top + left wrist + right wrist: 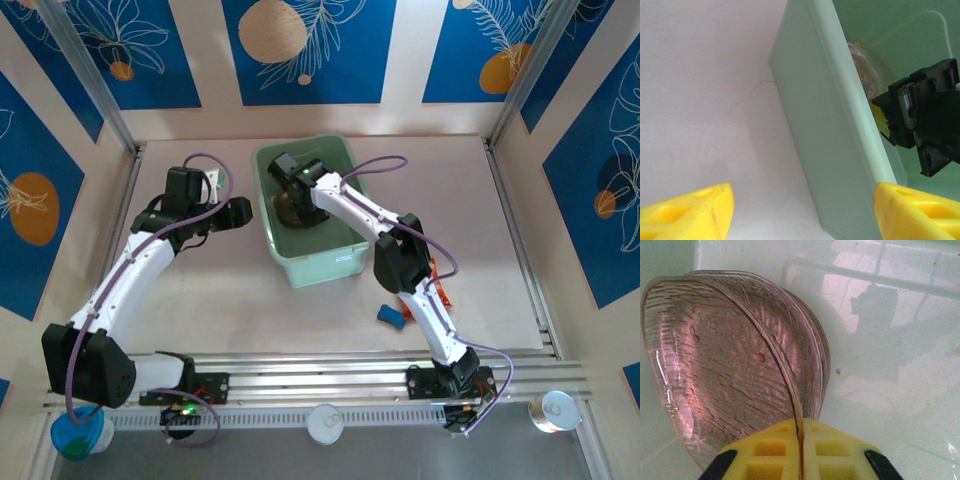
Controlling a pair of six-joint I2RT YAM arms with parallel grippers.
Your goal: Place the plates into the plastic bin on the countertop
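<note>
The mint-green plastic bin (340,262) stands on the countertop (480,230) at centre back. Inside it, smoky-brown translucent plates (292,207) lie stacked, tilted against one another. My right gripper (800,426) reaches down into the bin and is shut on the rim of the front plate (725,365); more plates (820,355) sit right behind it. My left gripper (802,202) is open and holds nothing, hovering high by the bin's left wall (825,125), one yellow finger over the countertop, the other over the rim. The left wrist view also catches the plates (867,70) and the right gripper (920,115).
A small blue object (391,316) lies on the countertop by the right arm, with an orange-red packet (441,290) partly hidden behind that arm. A blue cup (78,432), a white cup (325,422) and a can (553,410) sit along the near rail.
</note>
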